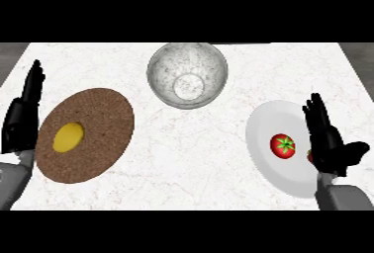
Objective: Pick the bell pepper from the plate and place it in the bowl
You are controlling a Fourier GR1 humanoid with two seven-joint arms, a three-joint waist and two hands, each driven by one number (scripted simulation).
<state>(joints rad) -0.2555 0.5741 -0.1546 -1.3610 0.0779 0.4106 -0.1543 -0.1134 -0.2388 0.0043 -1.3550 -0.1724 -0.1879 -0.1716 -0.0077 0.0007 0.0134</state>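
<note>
- The worktop [219, 143] is pale marble with faint veins, seen from steeply above.
- At its far middle sits a bowl [188, 74], greyish and mottled, with nothing in it.
- To the right lies a white plate [266, 128], well apart from the bowl.
- On the plate rests a tomato [283, 146], red and round with a green star-shaped stalk on top, a little right of the plate's middle.
- Just right of the tomato a second bit of red [310, 156] peeps out from behind the right hand; I cannot tell what it is.
- The right hand [329, 143] stands over the plate's right edge, fingers straight and pressed together pointing away, thumb stuck out to the right. It holds nothing, and sits just beside the tomato without touching it.
- Its grey forearm [343, 195] comes in from the lower right corner.
- On the left lies a brown, rough-looking round mat [99, 113], with a yellow thing [69, 137] on its left half.
- The left hand [22, 123] rests at the left edge, just beside the mat, fingers straight and together, pointing up, nothing in it.
- The bowl stands between the mat and the plate, farther back than both.
</note>
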